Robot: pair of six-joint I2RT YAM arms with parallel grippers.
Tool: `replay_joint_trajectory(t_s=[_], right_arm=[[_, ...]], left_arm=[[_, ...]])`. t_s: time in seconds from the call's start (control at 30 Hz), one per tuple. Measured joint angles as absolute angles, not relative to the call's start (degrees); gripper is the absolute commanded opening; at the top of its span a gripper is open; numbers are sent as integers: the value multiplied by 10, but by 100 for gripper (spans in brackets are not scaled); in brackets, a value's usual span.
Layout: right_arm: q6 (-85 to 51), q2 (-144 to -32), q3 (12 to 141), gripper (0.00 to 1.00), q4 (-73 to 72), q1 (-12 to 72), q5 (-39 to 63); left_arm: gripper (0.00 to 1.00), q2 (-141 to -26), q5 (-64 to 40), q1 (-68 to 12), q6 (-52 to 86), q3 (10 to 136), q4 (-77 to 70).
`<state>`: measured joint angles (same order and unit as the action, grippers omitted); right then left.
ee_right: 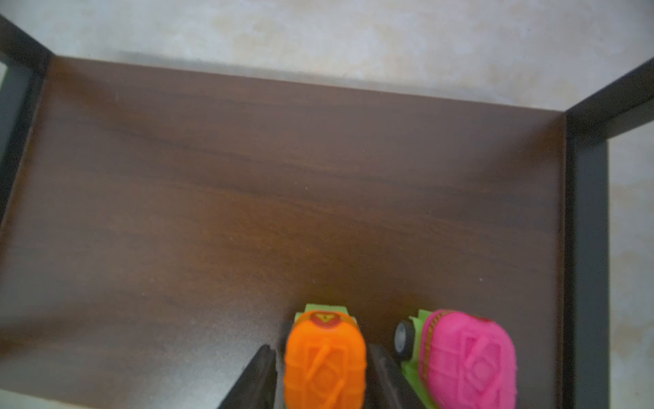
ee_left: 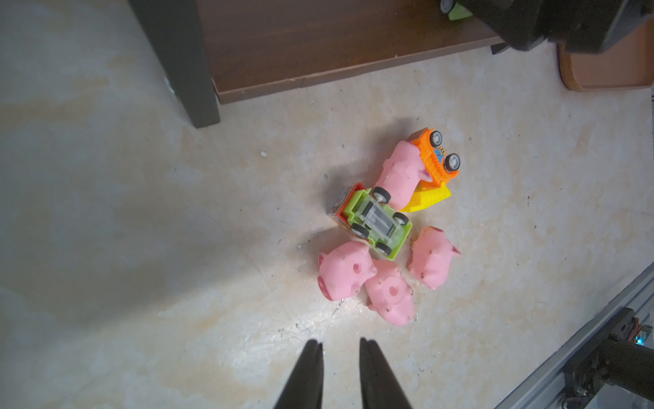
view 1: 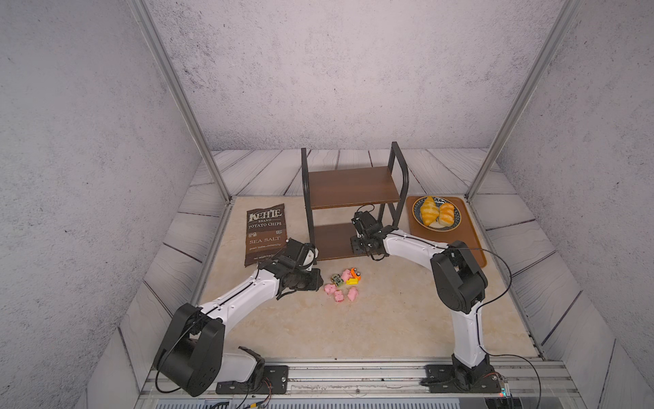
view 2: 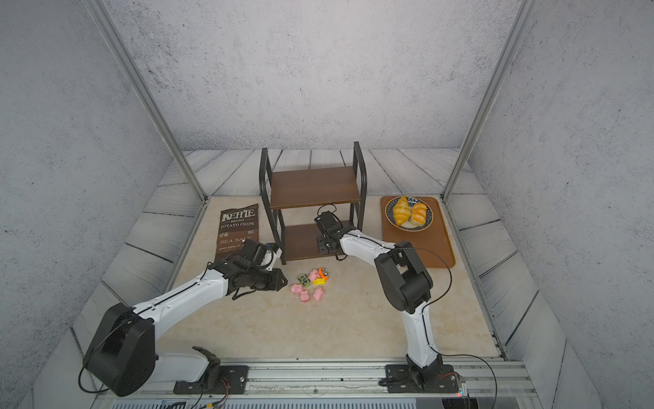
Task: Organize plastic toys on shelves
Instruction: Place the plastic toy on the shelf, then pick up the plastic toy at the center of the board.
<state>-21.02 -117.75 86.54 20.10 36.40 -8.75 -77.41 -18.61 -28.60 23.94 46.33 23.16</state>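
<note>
An orange-topped truck (ee_right: 325, 364) fills the foreground of the right wrist view. It sits on the lower board (ee_right: 283, 177) of the shelves (view 1: 305, 177), with a pink-topped truck (ee_right: 467, 361) just beside it. The right gripper (ee_right: 321, 348) straddles the orange one. A thin dark gap shows between one finger and the toy, so the hold looks let go rather than clamped. The upper board (view 1: 350, 187) is bare in both top views.

Every other toy lies on the table (view 1: 389, 318) in a tight cluster in front of the shelves. There are four pink pigs (ee_left: 345, 271), an upturned green truck (ee_left: 371, 219) with its wheels in the air, and an orange-and-yellow truck (ee_left: 433, 163) tipped against one pig. The left gripper (ee_left: 340, 345) hovers just short of the nearest pigs, its fingers narrowly parted, empty and touching nothing.

On this showing, two of the eight toys are shelved and six are left. The job is judged about a quarter done, with both trucks in the cluster needing to be righted.
</note>
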Motion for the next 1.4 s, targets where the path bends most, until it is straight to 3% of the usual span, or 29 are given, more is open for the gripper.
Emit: replay_joint_trajectory(t_s=[0.8,1.07,1.4], right_arm=[[-207,-1108,807,59,222,364,-44],[-205,-1047,738,60,221,368,-5],[-215,-967,611,61,194,390,31]], left_arm=[[28,-787,-229,-286,232,463,220],[44,-816,-254,-286,220,474,209],[72,-896,-253,-297,201,522,189]])
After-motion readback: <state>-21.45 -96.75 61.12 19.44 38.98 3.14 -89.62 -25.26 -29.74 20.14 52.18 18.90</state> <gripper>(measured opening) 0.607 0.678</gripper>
